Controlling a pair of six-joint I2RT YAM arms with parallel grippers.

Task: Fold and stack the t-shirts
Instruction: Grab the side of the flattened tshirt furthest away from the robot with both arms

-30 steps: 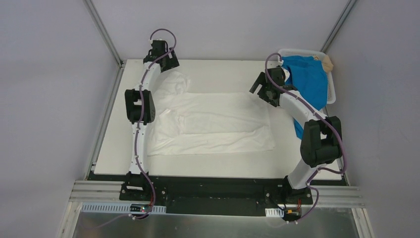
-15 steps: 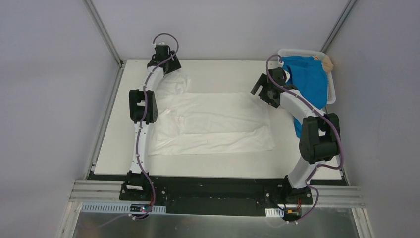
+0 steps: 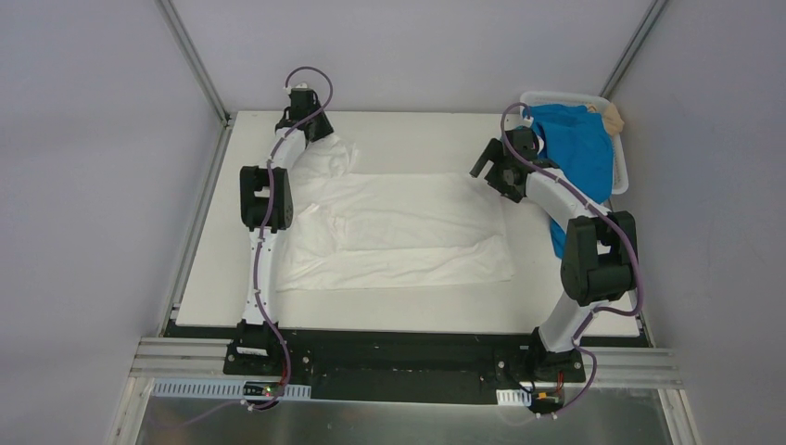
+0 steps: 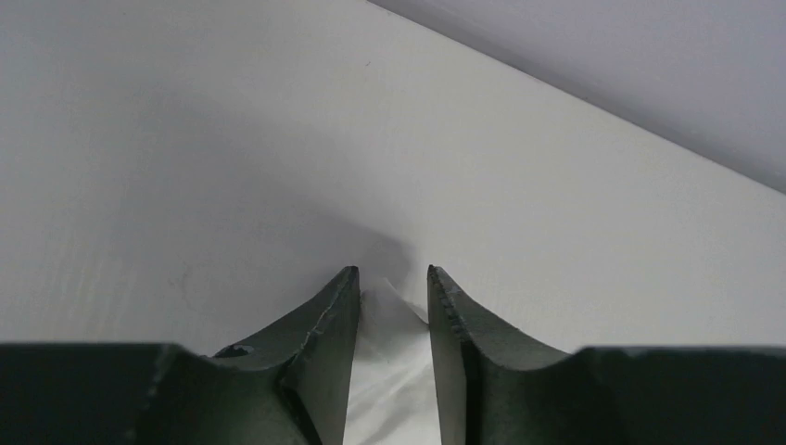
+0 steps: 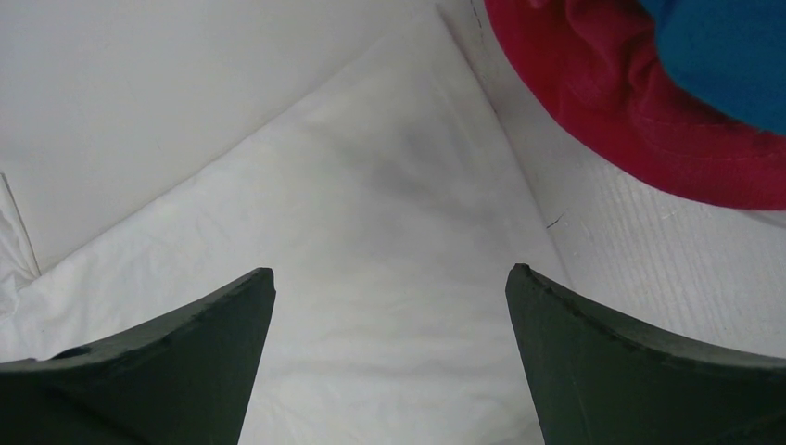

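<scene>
A white t-shirt (image 3: 399,227) lies spread flat on the table, one sleeve reaching toward the far left corner. My left gripper (image 3: 320,137) is down on that sleeve; in the left wrist view its fingers (image 4: 394,278) stand close together with a tented pinch of white cloth (image 4: 394,371) between them. My right gripper (image 3: 487,167) hovers open over the shirt's far right corner (image 5: 371,213), nothing between its fingers (image 5: 389,273). A bright blue t-shirt (image 3: 579,148) hangs out of the basket, a magenta-pink one (image 5: 630,102) lies under it, and a tan one (image 3: 612,116) shows at the basket's far side.
The white slotted basket (image 3: 565,97) stands at the table's far right corner, close to the right arm. Bare white tabletop (image 3: 417,130) runs behind the shirt. Grey walls and metal frame posts close in the table on three sides.
The left gripper has moved down onto the sleeve, and its fingers have closed in on the cloth. The right gripper has shifted slightly and stays open.
</scene>
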